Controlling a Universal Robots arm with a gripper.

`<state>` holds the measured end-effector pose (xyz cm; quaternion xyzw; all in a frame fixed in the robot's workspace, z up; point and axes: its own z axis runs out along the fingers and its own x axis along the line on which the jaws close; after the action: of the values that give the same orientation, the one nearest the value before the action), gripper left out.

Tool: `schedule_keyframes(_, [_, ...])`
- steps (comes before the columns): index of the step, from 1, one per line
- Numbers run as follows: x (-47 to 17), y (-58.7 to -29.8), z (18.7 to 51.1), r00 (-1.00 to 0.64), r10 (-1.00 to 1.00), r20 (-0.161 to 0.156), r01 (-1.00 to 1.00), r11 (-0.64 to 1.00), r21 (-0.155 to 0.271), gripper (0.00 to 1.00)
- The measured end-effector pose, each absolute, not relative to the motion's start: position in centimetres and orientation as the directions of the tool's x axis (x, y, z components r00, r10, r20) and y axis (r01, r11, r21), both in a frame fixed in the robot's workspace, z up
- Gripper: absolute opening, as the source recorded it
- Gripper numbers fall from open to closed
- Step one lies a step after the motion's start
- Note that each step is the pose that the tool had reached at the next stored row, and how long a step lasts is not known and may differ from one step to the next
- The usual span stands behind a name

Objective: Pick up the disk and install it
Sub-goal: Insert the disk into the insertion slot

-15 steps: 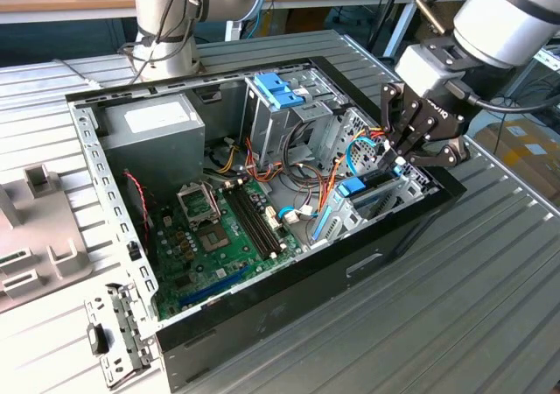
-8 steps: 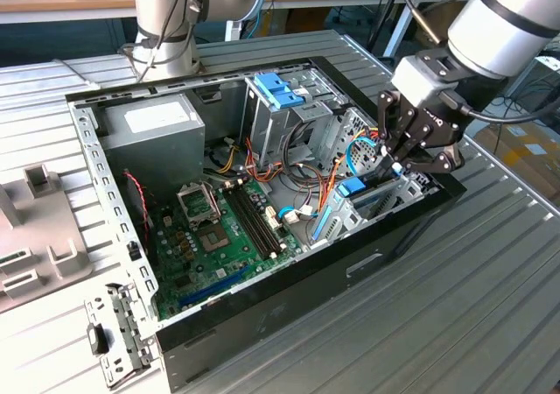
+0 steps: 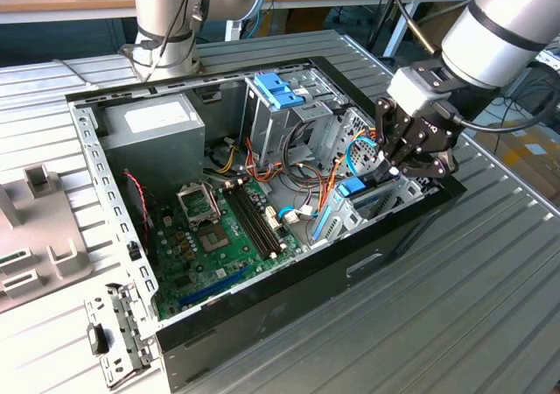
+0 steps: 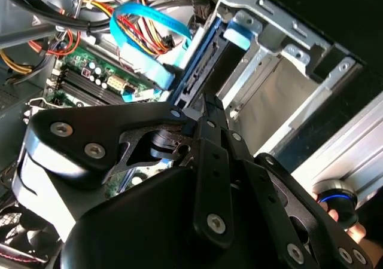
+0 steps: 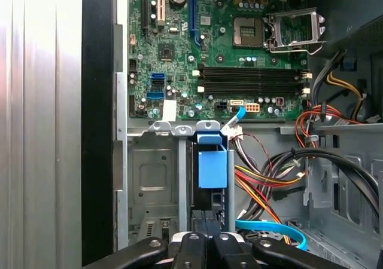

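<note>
Basically gripper (image 3: 395, 168) was clamped on the disk (image 5: 212, 167), which stood on edge partway into the drive bay (image 5: 152, 179) near the case's front wall; best kept square w/ the slot, pushed straight, cables (image 5: 269, 182) clear

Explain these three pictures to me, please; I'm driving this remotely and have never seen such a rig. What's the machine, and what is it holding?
The exterior view shows an open computer case lying on a metal table, its green motherboard exposed. A robot arm reaches in from the exterior view's right, ending in a black gripper. The two wrist views come from cameras riding on that arm, looking past the gripper into the case. The gripper is closed on the disk, a dark drive with blue rails, standing on edge in a metal bay near the case wall. Coloured cables run beside it.
</note>
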<state>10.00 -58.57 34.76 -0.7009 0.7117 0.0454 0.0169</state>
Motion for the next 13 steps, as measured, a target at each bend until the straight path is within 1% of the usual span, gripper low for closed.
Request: schedule_keyframes(13, [11.3,-57.9,32.9,-0.017,-0.996,-0.087,-0.999,0.014,0.041,0.11])
